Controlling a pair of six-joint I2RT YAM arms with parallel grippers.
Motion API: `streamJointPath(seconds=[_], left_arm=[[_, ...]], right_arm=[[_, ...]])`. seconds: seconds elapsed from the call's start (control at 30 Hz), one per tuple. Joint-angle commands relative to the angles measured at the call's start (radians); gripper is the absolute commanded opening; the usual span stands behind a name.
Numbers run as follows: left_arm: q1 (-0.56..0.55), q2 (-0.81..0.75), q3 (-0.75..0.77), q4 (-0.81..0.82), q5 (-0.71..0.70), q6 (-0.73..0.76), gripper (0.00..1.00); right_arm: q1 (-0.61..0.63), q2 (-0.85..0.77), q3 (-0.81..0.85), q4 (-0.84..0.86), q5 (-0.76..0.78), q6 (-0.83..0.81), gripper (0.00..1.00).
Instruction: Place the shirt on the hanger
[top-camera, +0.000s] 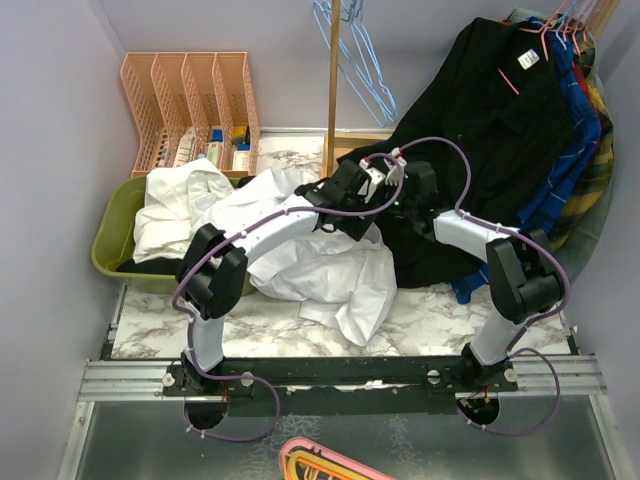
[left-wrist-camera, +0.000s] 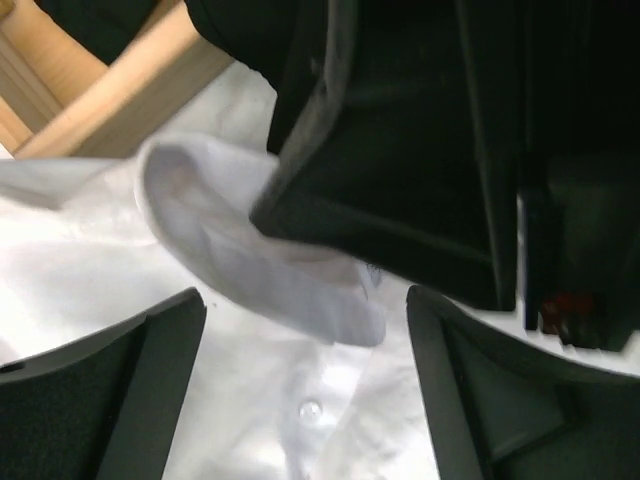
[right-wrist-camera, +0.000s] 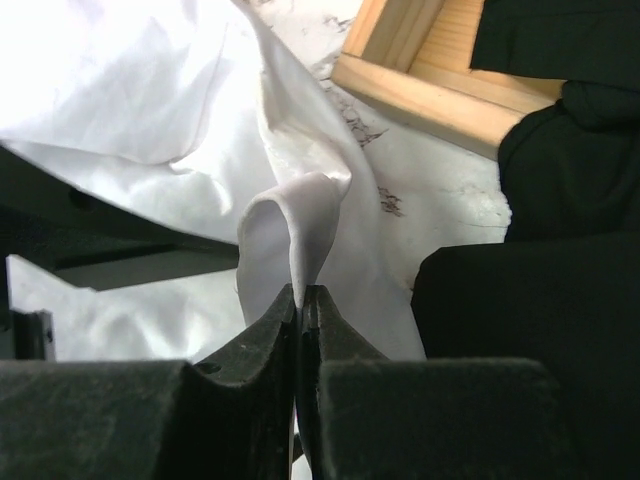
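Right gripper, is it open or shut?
Shut: the right gripper pinches a fold of the shirt, jaws pressed together.

Thin matt cloth shirt; marbled table.

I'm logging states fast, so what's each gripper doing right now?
Left gripper: open, holding nothing, over the shirt.
Right gripper: closed on a fold of the shirt.

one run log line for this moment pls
right gripper: shut on fold of large white button-front shirt | left gripper: open, over same fold | shirt: crumpled on marble table
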Motion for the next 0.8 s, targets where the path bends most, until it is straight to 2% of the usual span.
streamJointPath(seconds=[0.0, 0.07, 0.13, 0.27, 0.5, 0.67, 0.73, 0.77], left_arm=[[-0.005, -0.014, -0.058, 0.118, -0.085, -0.081, 0.78], [-0.005, -0.026, -0.080, 0.161, -0.122, -0.091, 0.70], [-0.005, -0.023, -0.080, 0.168, -0.156, -0.088, 0.66], [-0.005, -0.021, -0.093, 0.165, -0.176, -0.088, 0.65], [-0.005, -0.083, -0.202, 0.212, -0.188, -0.083, 0.66], [-0.004, -0.096, -0.256, 0.241, -0.183, -0.087, 0.63], [-0.005, -0.091, -0.253, 0.242, -0.191, -0.086, 0.58], [-0.004, -0.088, -0.248, 0.241, -0.194, -0.082, 0.52]], right_arm=[[0.014, -0.011, 0.008, 0.031, -0.093, 0.007, 0.09], [0.013, -0.018, 0.005, 0.032, -0.094, 0.011, 0.11], [0.012, -0.024, 0.003, 0.037, -0.094, 0.014, 0.10], [0.005, -0.025, 0.009, 0.037, -0.104, 0.021, 0.10], [-0.011, -0.016, 0.019, 0.030, -0.105, 0.017, 0.10], [-0.021, -0.007, 0.019, 0.037, -0.115, 0.021, 0.10], [-0.023, -0.006, 0.019, 0.040, -0.119, 0.022, 0.10], [-0.024, -0.006, 0.017, 0.041, -0.119, 0.024, 0.10]])
